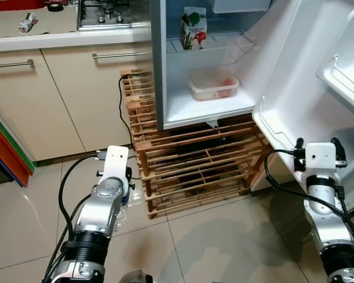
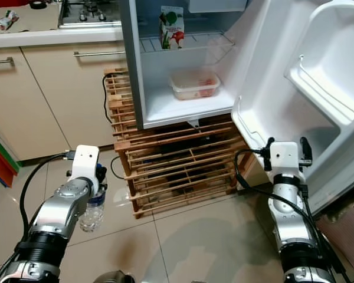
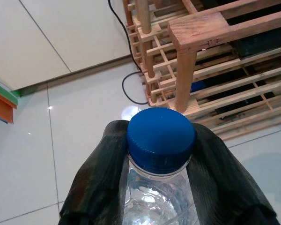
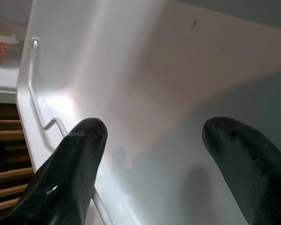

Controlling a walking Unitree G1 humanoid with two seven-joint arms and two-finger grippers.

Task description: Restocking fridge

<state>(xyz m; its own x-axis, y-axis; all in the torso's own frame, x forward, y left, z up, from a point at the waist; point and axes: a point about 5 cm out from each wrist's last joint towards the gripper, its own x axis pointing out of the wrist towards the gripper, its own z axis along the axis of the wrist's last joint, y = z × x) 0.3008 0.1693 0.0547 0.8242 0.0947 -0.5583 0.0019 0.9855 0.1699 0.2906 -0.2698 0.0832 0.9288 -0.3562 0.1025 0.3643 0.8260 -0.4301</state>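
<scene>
The left claw (image 3: 160,187) grips a clear bottle (image 2: 92,213) just under its blue cap (image 3: 160,138), low over the floor tiles beside a slatted wooden rack (image 1: 194,165). The right claw (image 4: 152,159) is spread wide, facing the open fridge door (image 2: 295,88). Farther in, a food tub (image 1: 213,86) sits on the fridge floor, with a carton (image 1: 193,28) on the shelf above.

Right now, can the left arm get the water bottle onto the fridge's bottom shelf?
Probably yes: the fridge door is open, and the shelf has bare space left of the food container. The left gripper grips the water bottle low, so it must lift.
</scene>
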